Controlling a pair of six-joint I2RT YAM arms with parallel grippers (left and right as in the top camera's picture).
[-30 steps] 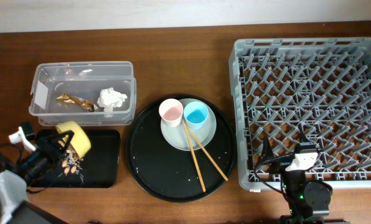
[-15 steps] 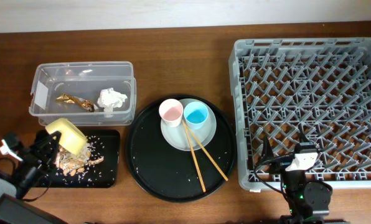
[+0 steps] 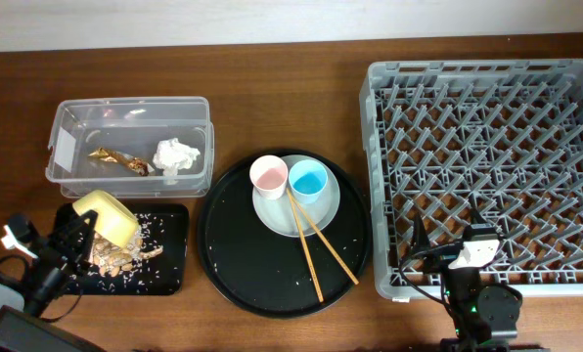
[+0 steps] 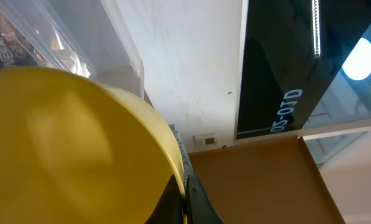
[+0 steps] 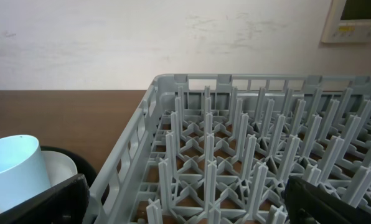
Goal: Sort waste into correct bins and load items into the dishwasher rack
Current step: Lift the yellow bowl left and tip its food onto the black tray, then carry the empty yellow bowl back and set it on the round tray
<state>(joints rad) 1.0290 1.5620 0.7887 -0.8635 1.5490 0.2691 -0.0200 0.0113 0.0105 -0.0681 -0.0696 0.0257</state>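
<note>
Yellow bowl (image 3: pixel 108 215) tipped on its side in left gripper (image 3: pixel 78 235), over the shallow black tray (image 3: pixel 169 276). Brown scraps and white grains (image 3: pixel 125 256) scattered on it. Tissue (image 3: pixel 177 154) and wrapper (image 3: pixel 115 158) in clear box (image 3: pixel 62 147). Pink cup (image 3: pixel 268 176) and blue cup (image 3: pixel 308 180) upright on plate (image 3: pixel 272 217).

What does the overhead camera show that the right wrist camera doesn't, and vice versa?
Only overhead: the clear box holding the tissue and wrapper, the tilted yellow bowl by the scraps on the shallow black tray, the chopsticks. Only right wrist: a white wall panel. Both: the grey rack and the blue cup.
</note>
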